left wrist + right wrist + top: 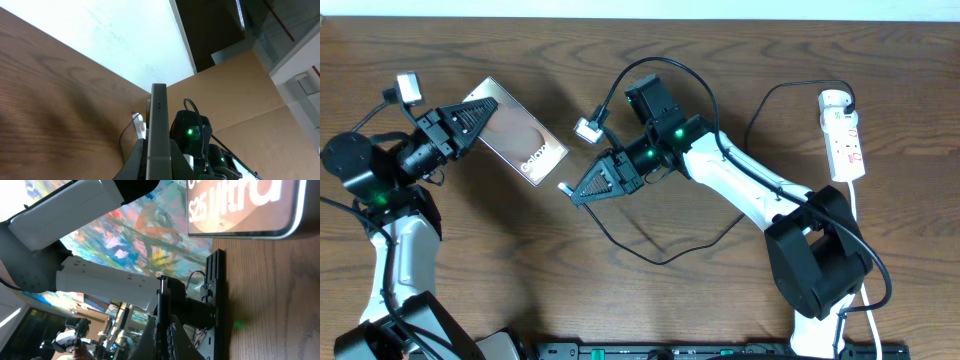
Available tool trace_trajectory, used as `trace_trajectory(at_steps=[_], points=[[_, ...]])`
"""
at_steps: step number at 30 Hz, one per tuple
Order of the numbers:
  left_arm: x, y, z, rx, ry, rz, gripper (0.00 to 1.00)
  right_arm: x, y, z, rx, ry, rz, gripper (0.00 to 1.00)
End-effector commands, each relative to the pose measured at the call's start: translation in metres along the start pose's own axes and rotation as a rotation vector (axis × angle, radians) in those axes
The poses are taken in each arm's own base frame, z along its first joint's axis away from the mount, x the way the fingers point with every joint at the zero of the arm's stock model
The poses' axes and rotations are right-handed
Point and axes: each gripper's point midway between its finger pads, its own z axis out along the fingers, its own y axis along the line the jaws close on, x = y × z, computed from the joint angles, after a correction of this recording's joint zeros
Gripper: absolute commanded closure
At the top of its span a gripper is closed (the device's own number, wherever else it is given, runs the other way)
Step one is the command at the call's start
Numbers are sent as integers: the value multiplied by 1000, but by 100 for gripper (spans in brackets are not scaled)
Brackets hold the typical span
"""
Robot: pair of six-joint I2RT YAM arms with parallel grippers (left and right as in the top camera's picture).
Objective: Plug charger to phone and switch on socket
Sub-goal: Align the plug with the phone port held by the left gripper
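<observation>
In the overhead view the light-brown phone lies slanted at the upper left. My left gripper is shut on its far end. From the left wrist the phone shows edge-on, clamped in the left gripper. My right gripper is shut on the black charger. The charger's small pale tip sits just off the phone's near end, a short gap apart. In the right wrist view the charger stands up out of the right gripper, pointing toward the phone. The white socket lies at the far right.
The charger's slack loops over the wooden table below the right arm and runs up to the socket's top end. A white cord drops from the socket along the right edge. The socket shows small beyond the phone in the left wrist view.
</observation>
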Motion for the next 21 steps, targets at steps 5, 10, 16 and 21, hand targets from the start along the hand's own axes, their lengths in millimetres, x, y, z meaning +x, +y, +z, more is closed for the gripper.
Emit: trace_trajectory(at_steps=[5,10,16,21], points=[[-7,-9,0,4,-15,-36,93,0,-1,-2,7,-5,6,99],[-6,-11,0,9,-9,-39,93,-1,-3,-4,10,-10,12,99],[-5,-11,0,11,-1,-38,93,-2,-6,-7,21,-17,14,99],[1,-17,8,30,26,-14,93,-5,-11,-12,51,-32,26,99]])
